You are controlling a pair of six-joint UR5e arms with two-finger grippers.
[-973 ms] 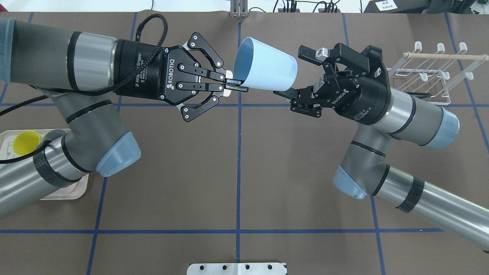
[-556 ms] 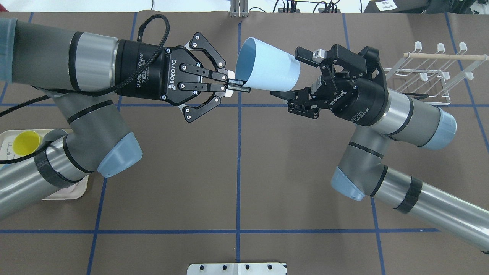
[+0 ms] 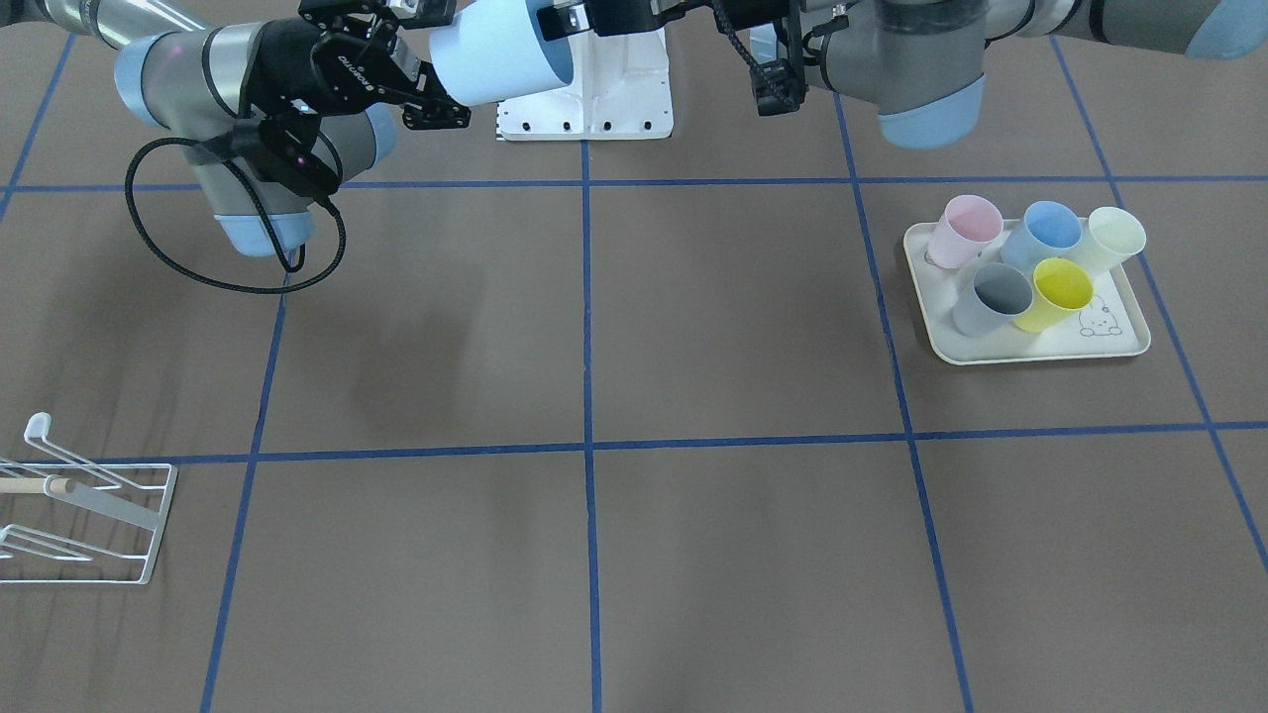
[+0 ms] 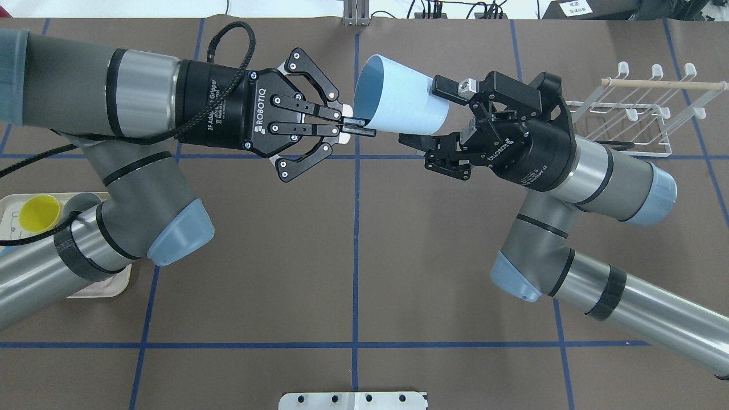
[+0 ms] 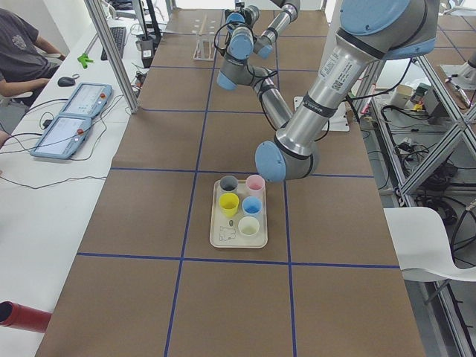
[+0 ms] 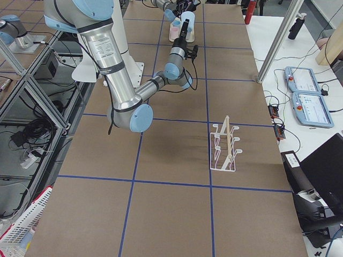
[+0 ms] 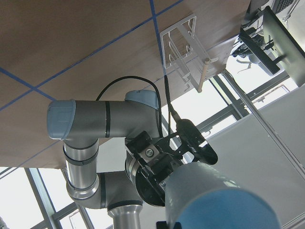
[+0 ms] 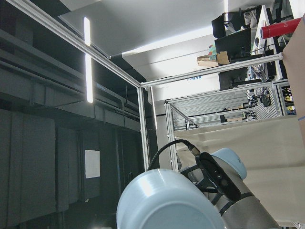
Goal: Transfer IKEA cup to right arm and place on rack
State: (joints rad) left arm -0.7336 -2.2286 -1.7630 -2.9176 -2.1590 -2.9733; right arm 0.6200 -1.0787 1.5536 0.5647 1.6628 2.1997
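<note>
The IKEA cup (image 4: 396,102) is light blue and lies on its side in the air, mouth toward the left arm. My left gripper (image 4: 357,126) is shut on the cup's rim. From the other side, my right gripper (image 4: 424,114) on the right arm (image 4: 598,168) stands open, one finger on each side of the cup's base. In the front-facing view the cup (image 3: 495,50) hangs at the top edge between both grippers. The left wrist view shows the cup (image 7: 214,200) from close up. The white wire rack (image 4: 638,117) stands on the table behind the right arm.
A cream tray (image 3: 1030,349) with several coloured cups sits on the robot's left side; a yellow cup (image 4: 37,212) shows beside the left arm. The rack (image 3: 94,505) is in the near left corner of the front-facing view. A white mounting plate (image 4: 353,400) lies at the near edge.
The right gripper has moved in toward the cup, so its open fingers now straddle the base. The left gripper and the cup have shifted slightly to the right.
</note>
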